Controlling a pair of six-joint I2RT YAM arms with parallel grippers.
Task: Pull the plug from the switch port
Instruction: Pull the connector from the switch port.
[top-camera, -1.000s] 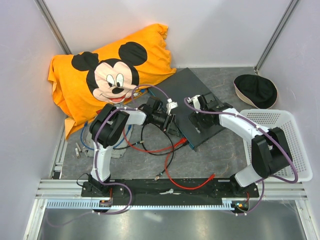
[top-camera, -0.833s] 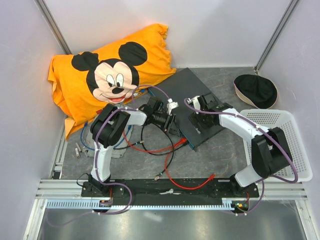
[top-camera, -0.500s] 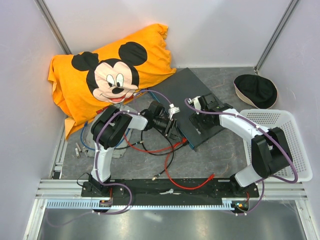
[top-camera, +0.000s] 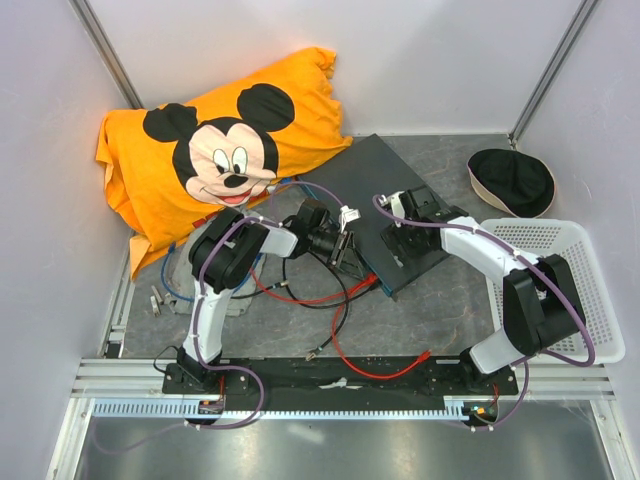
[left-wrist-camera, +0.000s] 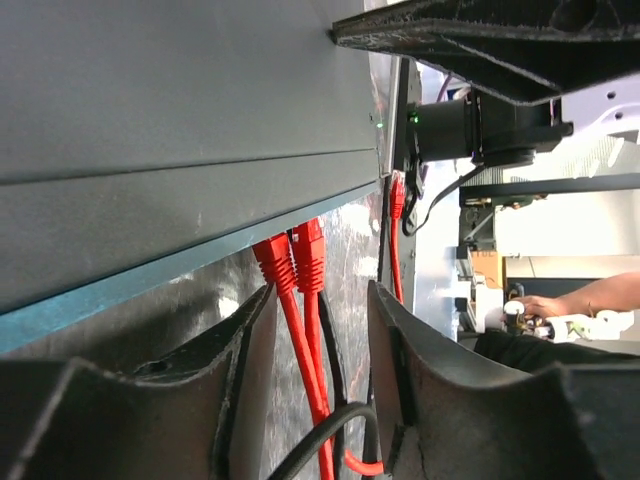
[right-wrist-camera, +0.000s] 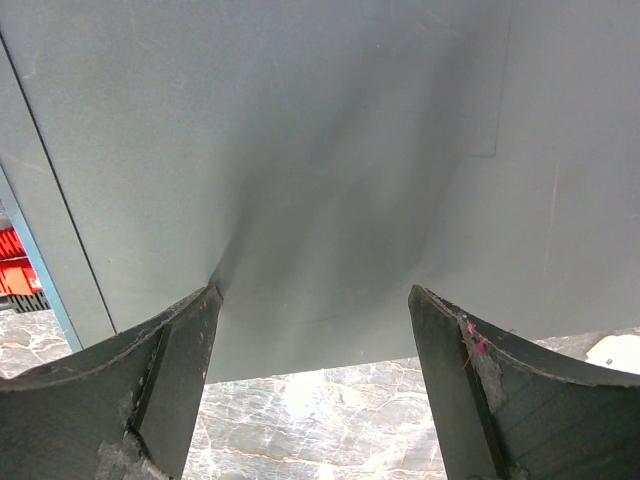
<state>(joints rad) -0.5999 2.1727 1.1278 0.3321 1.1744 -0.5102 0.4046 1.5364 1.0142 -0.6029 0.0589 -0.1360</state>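
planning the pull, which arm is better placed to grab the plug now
Left. The left claw is open, the two red plugs just ahead of its gap, at the teal face of the switch. The right claw is open over the switch's flat top, away from the plugs.

**Colour rundown of this rig**

The switch (top-camera: 372, 180) is dark grey on top, with a teal strip along the port face. The two plugs (left-wrist-camera: 292, 258) in it are bright red, same as the red cables (top-camera: 310, 301). There's also a black cable (top-camera: 335, 325) and a blue cable (top-camera: 172, 283) in the tangle.

The left arm (top-camera: 205, 300) and right arm (top-camera: 480, 250) are white and black with purple wiring. The left gripper (left-wrist-camera: 318, 290) and right gripper (right-wrist-camera: 312, 290) have matte black jaws, and the right one has a tiny pink fleck.

The pillow (top-camera: 150, 190) is orange with a black-and-cream Mickey Mouse face. The cap (top-camera: 512, 180) is black with a beige rim, the basket (top-camera: 595, 300) is white mesh, and the table (top-camera: 440, 310) is grey marble-look.
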